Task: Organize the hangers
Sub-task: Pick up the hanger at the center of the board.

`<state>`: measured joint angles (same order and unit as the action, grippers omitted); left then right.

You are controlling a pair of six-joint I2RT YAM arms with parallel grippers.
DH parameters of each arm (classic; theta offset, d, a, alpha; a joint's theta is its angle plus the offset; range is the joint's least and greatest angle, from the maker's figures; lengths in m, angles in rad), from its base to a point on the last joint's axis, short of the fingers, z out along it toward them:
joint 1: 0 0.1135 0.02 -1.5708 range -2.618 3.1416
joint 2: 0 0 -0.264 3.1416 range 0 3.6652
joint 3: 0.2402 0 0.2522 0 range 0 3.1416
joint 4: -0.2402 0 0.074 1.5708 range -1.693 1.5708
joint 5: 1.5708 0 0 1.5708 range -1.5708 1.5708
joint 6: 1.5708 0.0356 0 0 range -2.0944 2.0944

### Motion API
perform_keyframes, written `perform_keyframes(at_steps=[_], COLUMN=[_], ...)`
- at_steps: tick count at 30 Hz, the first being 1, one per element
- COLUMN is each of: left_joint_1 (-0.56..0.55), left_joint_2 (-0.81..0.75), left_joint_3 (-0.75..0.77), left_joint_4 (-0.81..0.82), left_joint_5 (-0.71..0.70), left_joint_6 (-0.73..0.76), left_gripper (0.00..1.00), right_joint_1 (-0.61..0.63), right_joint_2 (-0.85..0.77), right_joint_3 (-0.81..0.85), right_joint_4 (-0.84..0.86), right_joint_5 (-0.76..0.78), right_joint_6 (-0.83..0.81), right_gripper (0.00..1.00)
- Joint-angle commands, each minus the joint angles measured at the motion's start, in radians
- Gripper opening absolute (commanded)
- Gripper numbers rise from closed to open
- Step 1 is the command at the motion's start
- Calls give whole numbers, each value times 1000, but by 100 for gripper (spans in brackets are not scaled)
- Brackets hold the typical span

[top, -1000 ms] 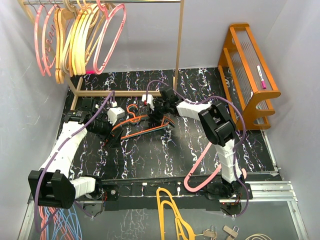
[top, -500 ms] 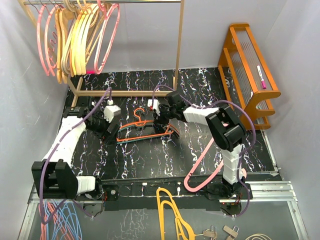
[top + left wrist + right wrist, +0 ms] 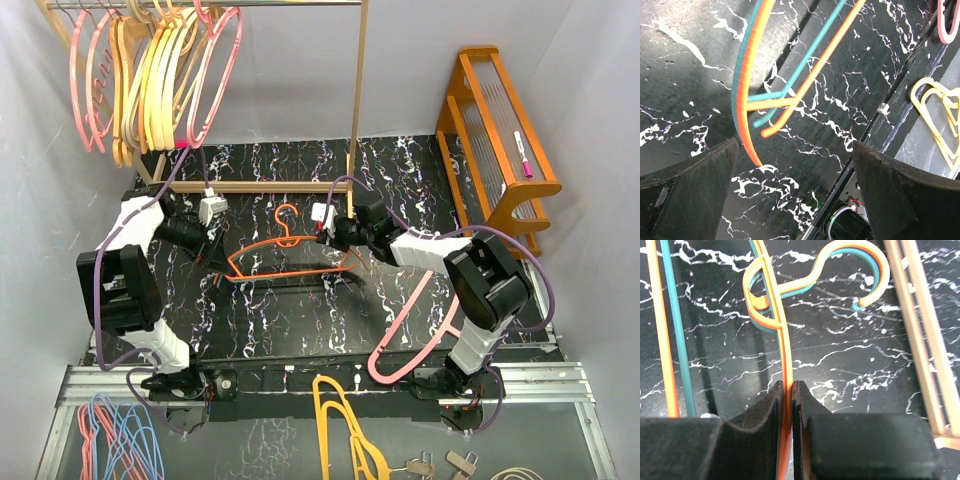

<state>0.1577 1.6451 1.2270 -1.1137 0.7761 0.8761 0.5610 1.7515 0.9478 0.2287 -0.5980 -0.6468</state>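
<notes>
An orange hanger [image 3: 290,270] lies stacked with a teal one over the black mat. My right gripper [image 3: 340,243] is shut on the orange hanger's right shoulder; in the right wrist view the orange wire [image 3: 787,365] runs between the closed pads [image 3: 805,405], with the hook [image 3: 860,270] beyond and the teal hanger [image 3: 676,340] at the left. My left gripper [image 3: 210,255] is open at the stack's left end; in its view the orange and teal tips [image 3: 752,100] sit just ahead of the empty gripper [image 3: 795,150]. Pink, tan and yellow hangers [image 3: 150,70] hang on the rail. A pink hanger [image 3: 405,330] lies by the right arm.
The wooden clothes rack has a base bar [image 3: 250,186] and a post [image 3: 357,90] just behind the grippers. An orange wooden stand [image 3: 500,140] is at the back right. A mustard-yellow hanger [image 3: 340,420] and a blue-and-pink bunch [image 3: 110,440] lie past the mat's front edge.
My right gripper has closed on the orange hanger and moved up. The left arm has swung toward the back, and its gripper now sits at the hanger's left end.
</notes>
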Motion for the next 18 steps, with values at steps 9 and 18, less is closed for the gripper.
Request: perform_keyframes(at_steps=[9, 18], left_joint_1=[-7, -7], left_joint_2=[-5, 25], left_joint_3=[-60, -20], left_joint_4=[315, 210], left_joint_5=[26, 69], left_joint_6=[-146, -93], left_gripper=[96, 63], right_joint_1=[-4, -5], right_joint_2=[-79, -58], right_joint_3=[-4, 14], right_joint_4=[154, 138], right_joint_5=[-32, -31], right_joint_6=[40, 38], right_gripper=[8, 8])
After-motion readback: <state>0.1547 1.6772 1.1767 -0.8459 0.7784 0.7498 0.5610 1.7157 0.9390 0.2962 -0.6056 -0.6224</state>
